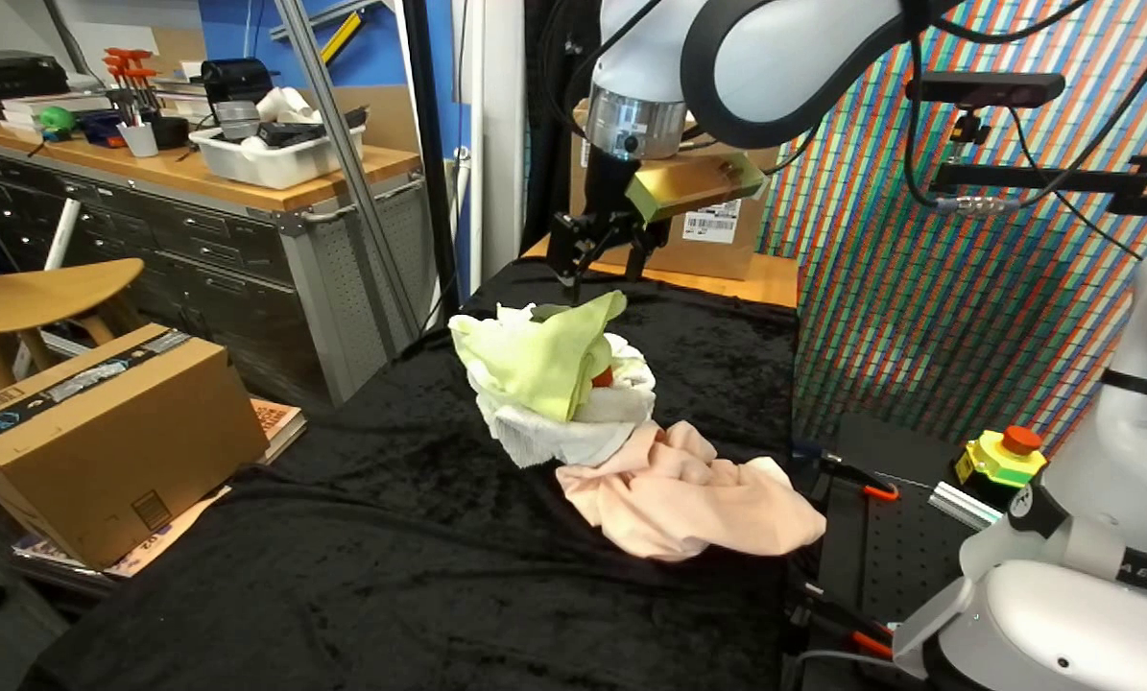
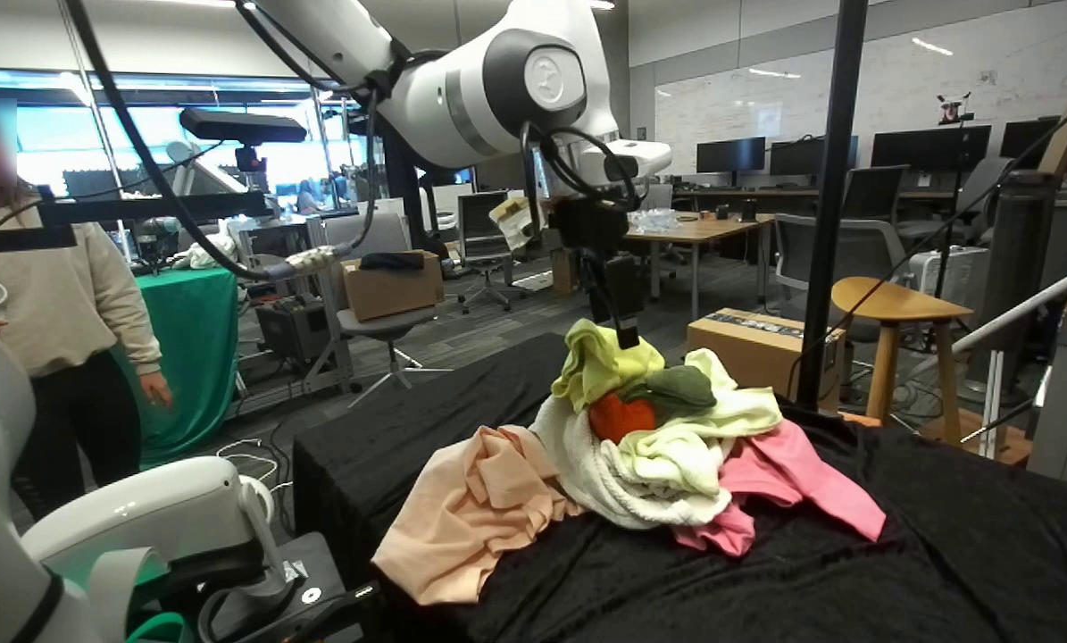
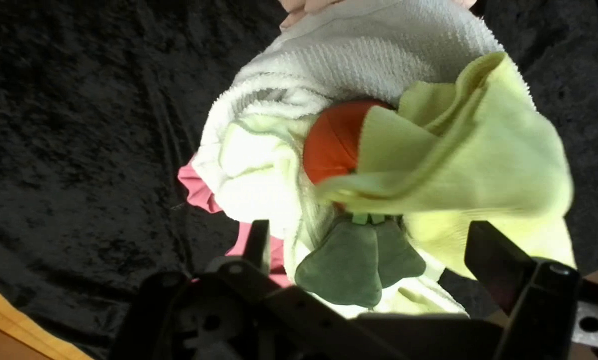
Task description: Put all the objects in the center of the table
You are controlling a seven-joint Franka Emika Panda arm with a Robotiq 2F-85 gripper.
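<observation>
So my gripper (image 3: 369, 245) hung above the black-draped table (image 1: 362, 595), fingers (image 3: 496, 257) spread wide. Bunched up on it I counted one peach cloth (image 2: 470, 518), one pink cloth (image 2: 810, 478), one white cloth (image 3: 369, 55), one bright yellow-green cloth (image 3: 504, 160), plus a paler yellow-green cloth (image 2: 738, 415) (couldn't tell if that was the same piece). One red-orange ball (image 3: 331, 142) sat in among them, with one dark green two-lobed piece (image 3: 346, 265) right beside it. Annoyingly, the bright cloth hid part of the ball from my wrist view. Peach spilled off one side, pink poked out from under another. Around, in an exterior view: two cardboard boxes (image 1: 179, 432), one stool (image 1: 45, 293), one black post (image 1: 432, 144) by the table's edge. A person (image 2: 64, 295) stood off to the side.
</observation>
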